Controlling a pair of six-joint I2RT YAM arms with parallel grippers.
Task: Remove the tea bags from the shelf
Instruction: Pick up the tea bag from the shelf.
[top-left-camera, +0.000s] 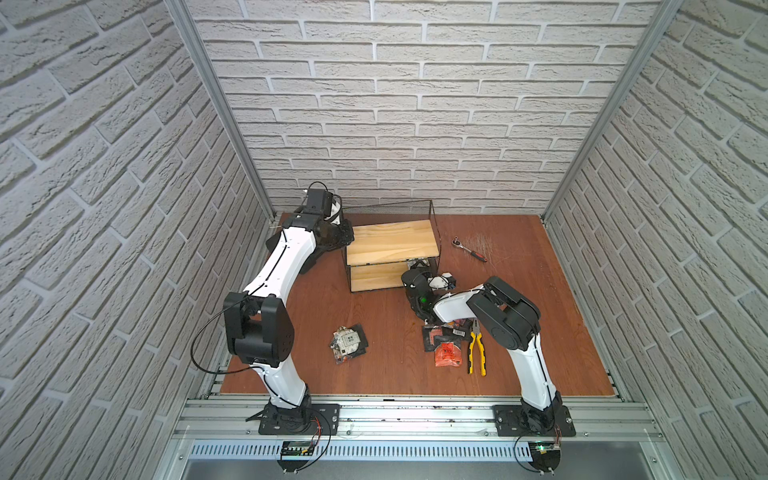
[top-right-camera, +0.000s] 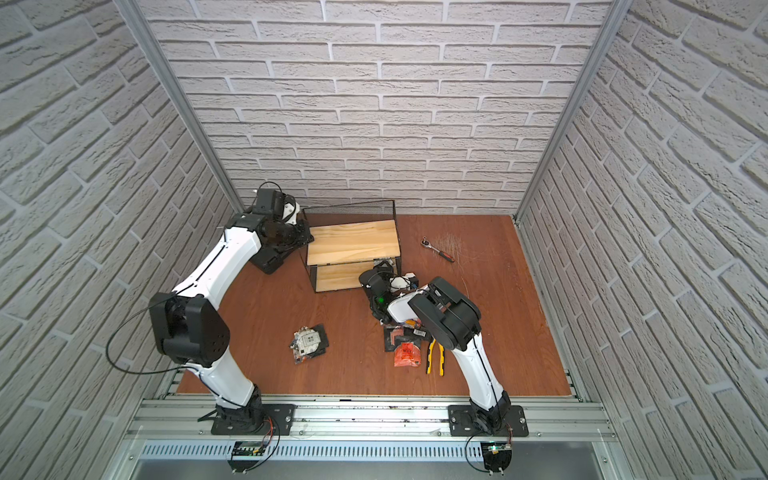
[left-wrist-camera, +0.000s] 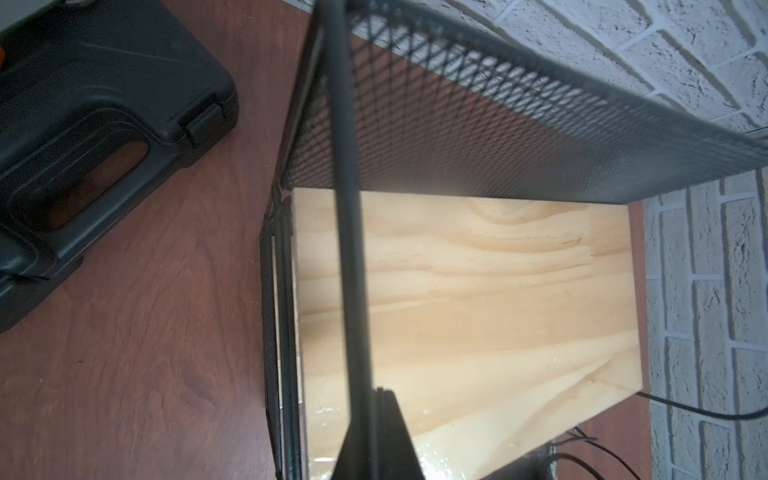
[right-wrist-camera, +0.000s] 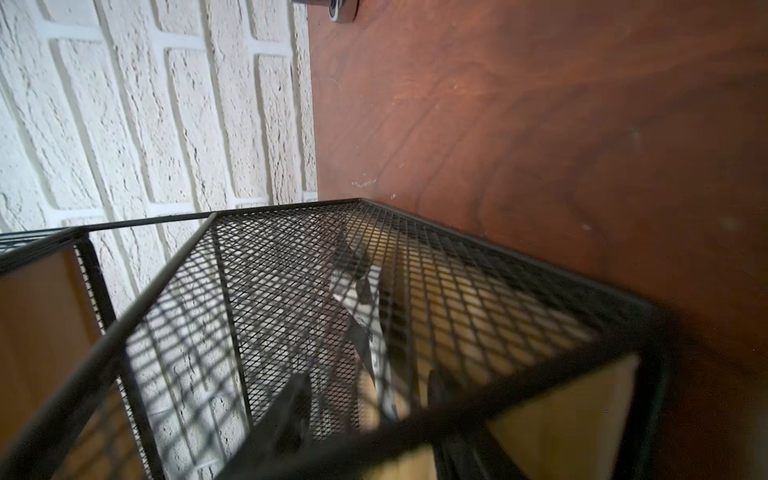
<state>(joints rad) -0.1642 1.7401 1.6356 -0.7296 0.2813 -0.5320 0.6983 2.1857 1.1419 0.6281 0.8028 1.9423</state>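
**Top views:** shelf (top-left-camera: 392, 243) (top-right-camera: 353, 243) at the rear of the table (top-left-camera: 374, 316). Tea bags (top-left-camera: 349, 344) heaped on the table in front of it, second heap (top-left-camera: 444, 347) touching pliers (top-left-camera: 477, 353).

**Left wrist:** left gripper (left-wrist-camera: 376, 432), fingers pressed together at the shelf's top wire; cannot tell if it clamps it. Tool case (left-wrist-camera: 95, 124) nearby.

**Right wrist:** right gripper (right-wrist-camera: 365, 399), blurred, fingers apart. One tea bag (right-wrist-camera: 357, 299) stands between them behind the shelf's mesh.

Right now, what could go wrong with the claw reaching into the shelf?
The right claw is squeezed into the lower level of the shelf, so it might snag the wire frame. The tea bag stands crookedly by the mesh and could slip or get pushed deeper. A hard tug might drag the shelf, though the left claw grips its frame.
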